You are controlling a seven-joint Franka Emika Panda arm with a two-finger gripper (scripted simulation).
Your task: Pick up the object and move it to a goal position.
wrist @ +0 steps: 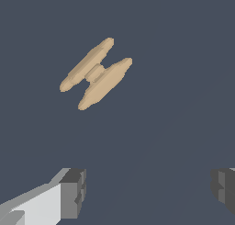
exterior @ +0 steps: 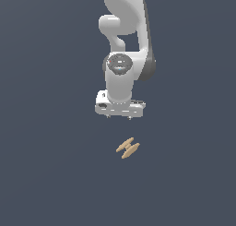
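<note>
Gripper point(wrist: 147, 192) is hanging with jaws spread wide apart, nothing between them; I'm seeing both dark fingertips point(wrist: 73, 192) in the wrist view with bare floor in the gap. In the exterior view I'm watching the gripper point(exterior: 119, 115) hovering off to the far side of the object point(exterior: 127, 148), not over it. The object point(wrist: 95, 73), tan twin spindles joined at the middle, is lying diagonally on the dark floor point(exterior: 46, 174), untouched.

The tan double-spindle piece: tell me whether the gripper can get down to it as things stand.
Probably yes. The gripper hangs open above the surface, and the tan double-spindle piece lies apart from it in the open, with nothing around it. The wrist view shows the fingers spread wider than the piece.
</note>
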